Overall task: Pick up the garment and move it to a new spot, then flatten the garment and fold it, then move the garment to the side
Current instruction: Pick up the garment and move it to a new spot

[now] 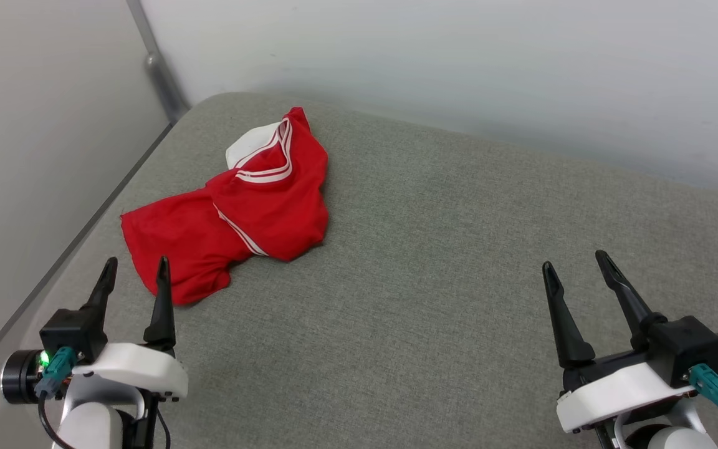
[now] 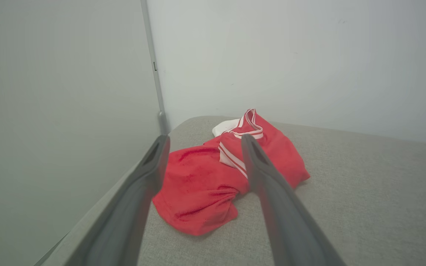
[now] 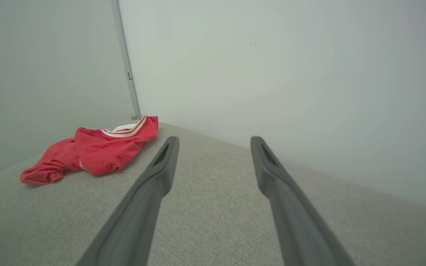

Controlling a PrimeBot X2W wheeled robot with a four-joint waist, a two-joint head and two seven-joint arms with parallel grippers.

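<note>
**Currently: garment crumpled and ungripped at the far left of the surface**

The grey padded surface (image 1: 434, 262) runs up to pale walls (image 1: 459, 62) at the back and on the left. The garment (image 1: 253, 218), a red jersey, lies bunched on the left part of the surface, near the corner where the walls meet. It is folded over itself, with a white part (image 1: 250, 146) showing at its far end and striped trim (image 1: 265, 174) crossing the top. No lettering is exposed.

The left end effector (image 1: 136, 265) hovers above the surface, short of the garment, fingers spread and holding nothing. It has no contact with the cloth. The right end effector (image 1: 574, 259) is well apart from the garment over bare surface, fingers likewise spread and empty.

Assessment: the pick-up has not begun. The cloth looks light, limp and thin, so it should drape and slide rather than keep its shape. A pinch on a raised ridge or the trimmed collar edge seems the soundest hold. Gripping a flat layer risks slipping off or catching several layers at once.
</note>
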